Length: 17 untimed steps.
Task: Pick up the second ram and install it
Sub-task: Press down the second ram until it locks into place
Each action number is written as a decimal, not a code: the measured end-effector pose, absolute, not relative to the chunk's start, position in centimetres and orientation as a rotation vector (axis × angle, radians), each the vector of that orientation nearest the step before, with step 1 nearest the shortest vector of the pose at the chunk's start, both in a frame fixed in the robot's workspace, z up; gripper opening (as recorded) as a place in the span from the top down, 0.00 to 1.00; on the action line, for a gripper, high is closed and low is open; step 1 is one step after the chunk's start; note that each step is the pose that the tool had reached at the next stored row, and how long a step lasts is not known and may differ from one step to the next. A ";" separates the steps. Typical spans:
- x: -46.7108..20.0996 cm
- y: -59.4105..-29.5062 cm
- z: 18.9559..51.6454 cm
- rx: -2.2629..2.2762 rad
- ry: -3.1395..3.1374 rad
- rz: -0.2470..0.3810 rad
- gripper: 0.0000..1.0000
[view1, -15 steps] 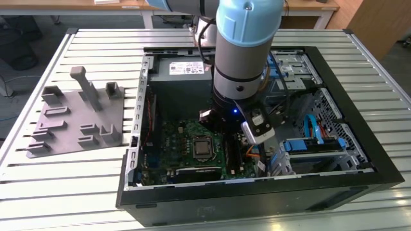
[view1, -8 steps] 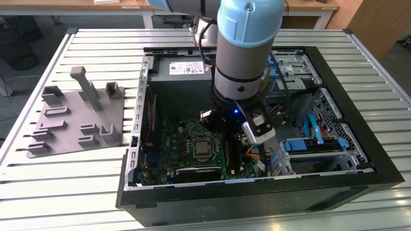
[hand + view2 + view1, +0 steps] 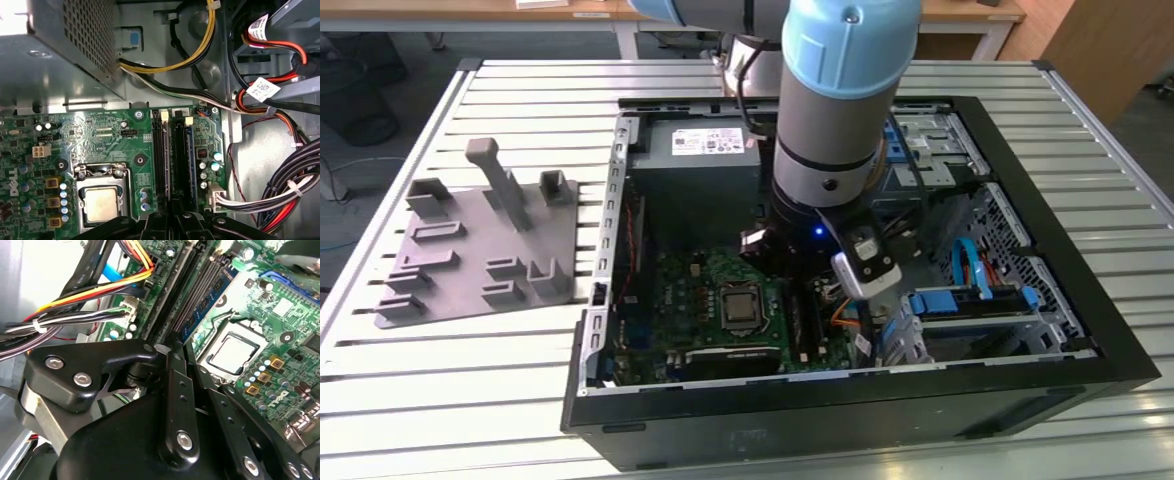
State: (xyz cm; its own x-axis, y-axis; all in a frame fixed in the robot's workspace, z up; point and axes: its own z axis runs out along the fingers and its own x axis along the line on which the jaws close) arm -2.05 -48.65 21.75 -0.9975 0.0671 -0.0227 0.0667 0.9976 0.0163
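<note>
Second wrist view: hand (image 3: 176, 342), fingers together, over the memory slots (image 3: 192, 290) beside the CPU socket (image 3: 235, 352).

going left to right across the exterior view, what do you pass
gray holder tray → motherboard with its CPU socket → gripper on the arm → blue drive brackets → case's side wall

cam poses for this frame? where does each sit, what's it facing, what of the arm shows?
Exterior view: off the arm, above, looking down at the open PC case on the slatted table; arm and gripper reach inside.
First wrist view: on the wrist, facing the motherboard; linkage along one edge.
Second wrist view: on the wrist, behind the black linkage.
Both wrist views share the CPU.
</note>
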 end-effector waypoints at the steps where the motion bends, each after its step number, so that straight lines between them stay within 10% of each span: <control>1: -2.0 -48.6 21.7 0.097 3.117 0.024 0.86; 17: -1.7 -48.6 21.1 0.066 3.118 0.026 0.86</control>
